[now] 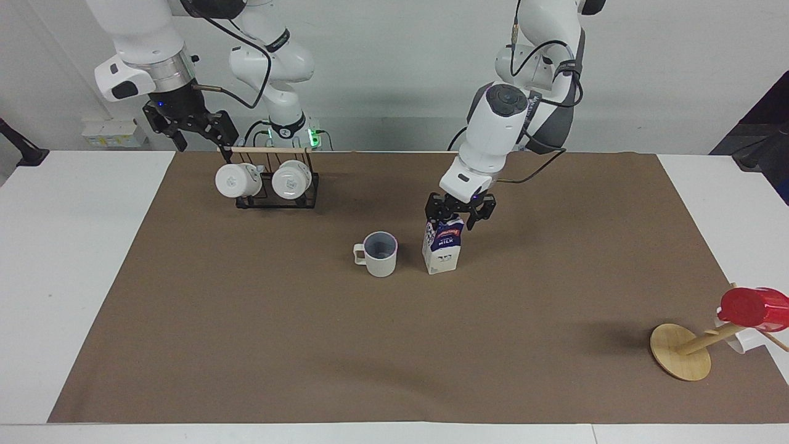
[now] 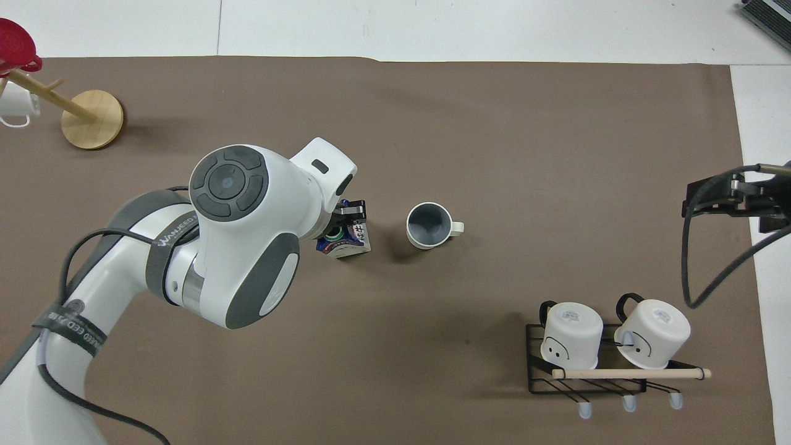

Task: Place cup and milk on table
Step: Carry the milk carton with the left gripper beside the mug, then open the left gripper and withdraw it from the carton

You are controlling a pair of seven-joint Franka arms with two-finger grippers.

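While overhead the arm hides it, the left tool (image 1: 459, 216) stands spread above the milk (image 1: 443, 249), the right tool (image 1: 194, 132) spread too.

Brown sheet (image 1: 246, 345) looks matt paper; table (image 1: 74, 259) smooth white. Cup (image 1: 380, 253) matt ceramic-like, milk (image 1: 443, 250) printed carton w/ slight sheen. Red cup (image 1: 753, 308) glossy plastic; stand (image 1: 680, 352) pale wood. Rack (image 1: 271, 198) black wire.

The left arm reaches out from its base and bends down over the middle of the desk (image 1: 74, 259), its wrist tilted, the left gripper (image 1: 458, 214) pointing downward with its jaws spread apart. The right arm waits (raised, elbow folded) over its own end, the right gripper (image 1: 196, 132) hanging in the air with jaws wide apart.
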